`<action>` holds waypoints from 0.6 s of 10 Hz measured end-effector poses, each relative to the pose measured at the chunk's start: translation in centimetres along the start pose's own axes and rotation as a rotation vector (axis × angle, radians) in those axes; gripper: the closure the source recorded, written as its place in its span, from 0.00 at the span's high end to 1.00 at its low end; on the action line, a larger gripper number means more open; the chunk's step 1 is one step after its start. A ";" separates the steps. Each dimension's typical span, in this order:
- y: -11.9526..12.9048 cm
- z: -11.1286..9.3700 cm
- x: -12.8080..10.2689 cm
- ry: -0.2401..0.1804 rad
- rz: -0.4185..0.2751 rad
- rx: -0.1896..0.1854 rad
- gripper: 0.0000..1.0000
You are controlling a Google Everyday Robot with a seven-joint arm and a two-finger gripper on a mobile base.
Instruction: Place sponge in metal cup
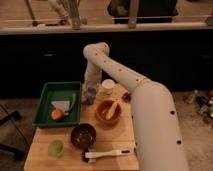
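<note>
My gripper (90, 94) hangs down from the white arm at the right edge of the green tray (44, 106), left of the white cup (108, 86). A small blue-grey patch, the sponge (91, 92), shows right at the gripper's tip. I cannot tell whether it is held or resting. The metal cup does not show; the spot under the gripper is hidden by the gripper and the sponge.
An orange bowl (108, 112) holding a yellow item stands right of the gripper. In front are a dark bowl (82, 135), a translucent green cup (55, 147) and a white-handled brush (107, 154). The tray holds an orange fruit (57, 114) and a pale wedge.
</note>
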 end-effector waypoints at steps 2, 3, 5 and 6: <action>-0.1 0.3 0.4 -0.015 -0.018 -0.001 0.00; -0.2 0.5 0.5 -0.019 -0.022 -0.002 0.00; -0.8 0.9 0.7 -0.026 -0.034 0.000 0.00; -0.9 1.0 0.8 -0.029 -0.036 -0.001 0.00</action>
